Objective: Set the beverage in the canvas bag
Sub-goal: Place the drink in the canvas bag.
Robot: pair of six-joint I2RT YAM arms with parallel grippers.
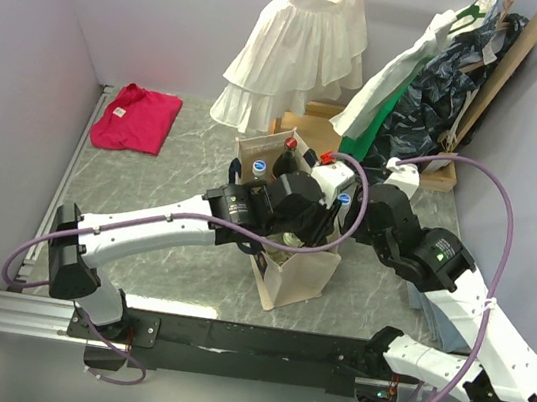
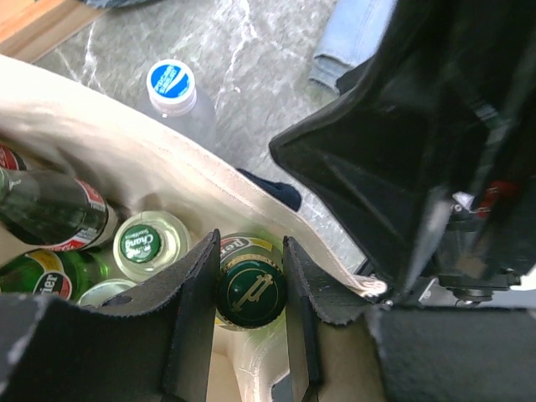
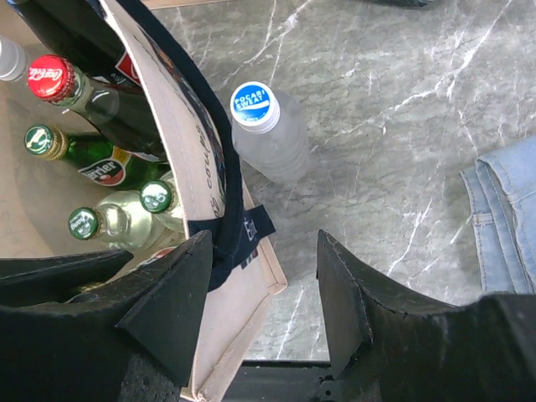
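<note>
The canvas bag (image 1: 297,278) stands mid-table, cream with navy handles, and holds several bottles. In the left wrist view my left gripper (image 2: 249,251) is down inside the bag, shut on the neck of a green bottle with a dark green, gold-marked cap (image 2: 251,291). Beside it are a clear Chang bottle (image 2: 141,244) and a dark cola bottle (image 2: 50,209). My right gripper (image 3: 264,289) is open over the bag's corner. Its left finger (image 3: 167,301) lies by the navy handle (image 3: 230,205), and nothing is gripped. A Pocari Sweat bottle (image 3: 268,134) stands on the table just outside the bag wall (image 3: 180,126).
A pink cloth (image 1: 137,119) lies at the back left. A white ruffled garment (image 1: 296,49) and dark clothes (image 1: 437,85) hang on a wooden rack behind the bag. Folded jeans (image 3: 502,218) lie on the marble to the right.
</note>
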